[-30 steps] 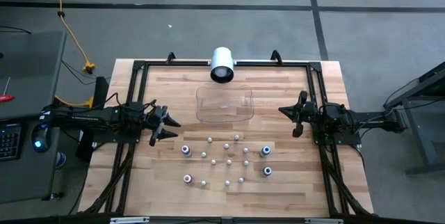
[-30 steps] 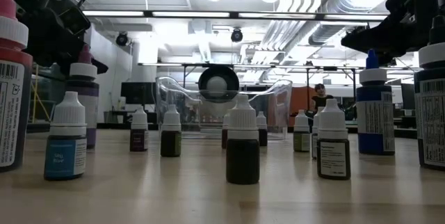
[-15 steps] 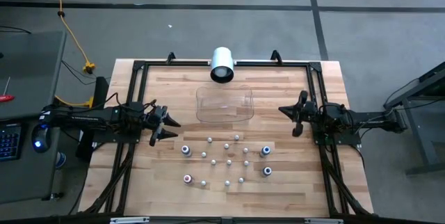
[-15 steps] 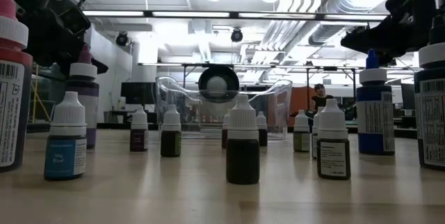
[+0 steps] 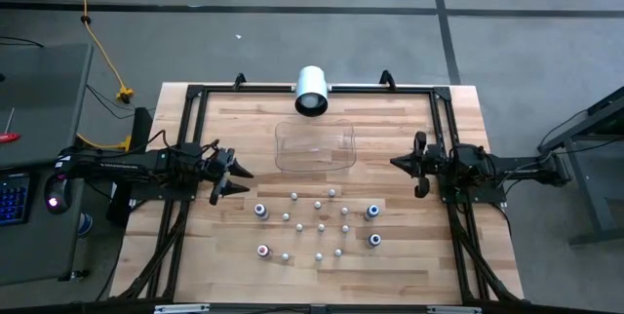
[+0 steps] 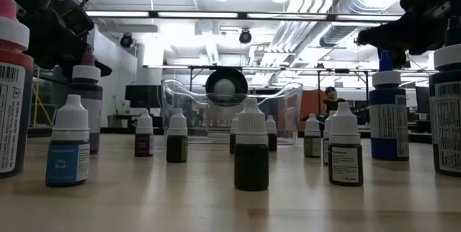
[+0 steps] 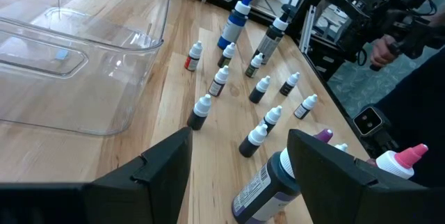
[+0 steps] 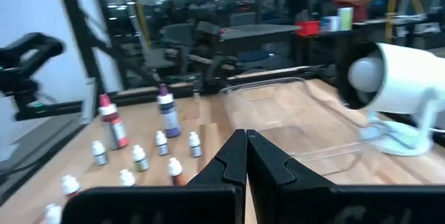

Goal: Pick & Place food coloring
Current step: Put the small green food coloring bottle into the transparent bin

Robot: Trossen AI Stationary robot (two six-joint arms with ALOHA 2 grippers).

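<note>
On the near half of the butcher-block table [image 5: 224,255] the food coloring bottles [image 5: 318,224] stand upright in a loose cluster, apart from one another. Most are tiny white-capped droppers; four larger ones sit at the cluster's corners, a pink-red-capped bottle [image 5: 262,250] nearest on the left arm's side, a purple-capped one [image 5: 260,210] behind it, and two blue-capped ones [image 5: 374,240] on the right arm's side. In the low view a dark-filled dropper [image 6: 251,148] stands closest, with a sky-blue labelled dropper [image 6: 69,150] off to one side.

Level with the cluster's far edge, the left gripper [image 5: 235,175] hovers just beside the purple-capped bottle, its fingers spread wide with nothing between them. The right gripper [image 5: 413,165] hangs opposite, well apart from the bottles, its fingers pressed together and holding nothing.

Beyond the bottles lies a clear shallow plastic tray [image 5: 314,146], with no bottle in it. At the far edge a white cylindrical lamp [image 5: 311,91] sits on the black frame [image 5: 195,93].
</note>
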